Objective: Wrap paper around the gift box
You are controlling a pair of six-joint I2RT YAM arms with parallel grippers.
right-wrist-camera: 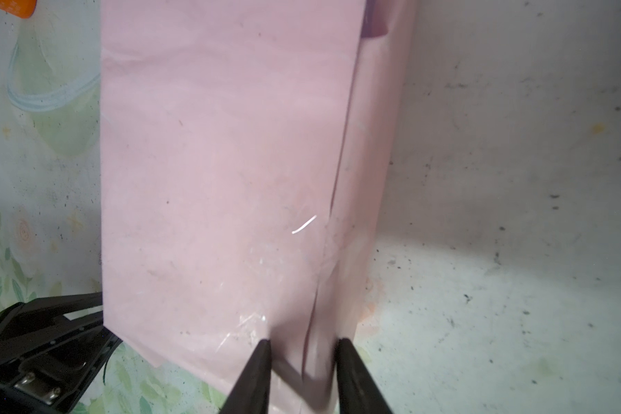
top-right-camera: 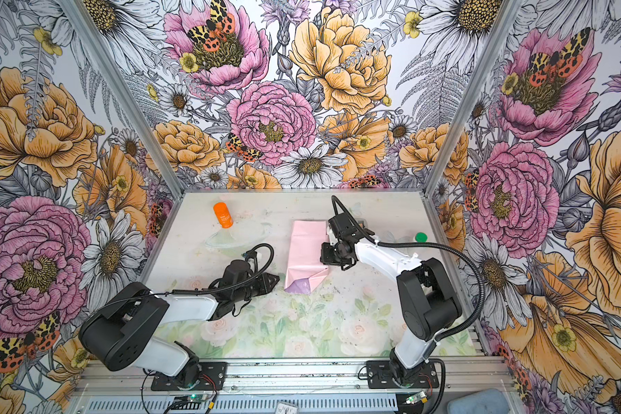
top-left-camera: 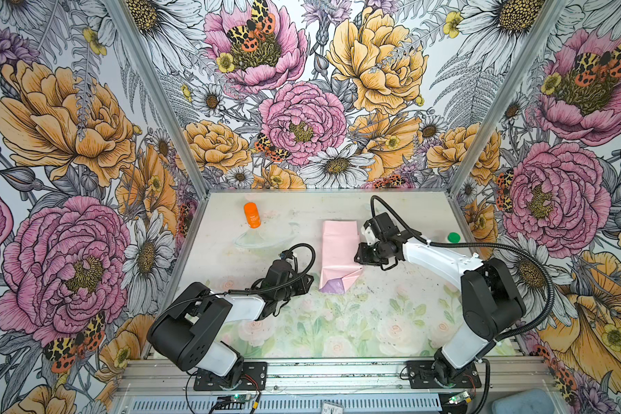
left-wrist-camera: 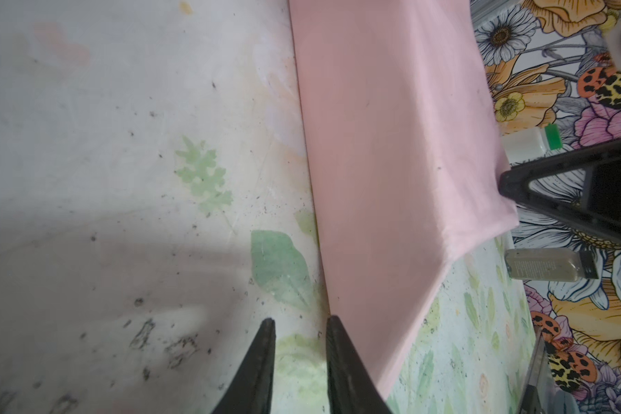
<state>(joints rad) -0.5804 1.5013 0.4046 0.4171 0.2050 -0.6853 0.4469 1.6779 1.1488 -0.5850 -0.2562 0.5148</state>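
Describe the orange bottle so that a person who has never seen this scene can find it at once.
Look at the pale table and go to its far left part. There, left of the pink paper, is the orange bottle. It is the only orange thing on the table; the green-capped bottle sits on the right side.

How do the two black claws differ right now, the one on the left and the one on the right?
The left gripper sits over bare table, just beside the pink paper; the right gripper sits over the paper itself, straddling its overlap seam. Between its tips the left gripper shows only table, the right gripper shows paper. Shared: both are black and pointed, with jaws slightly apart.
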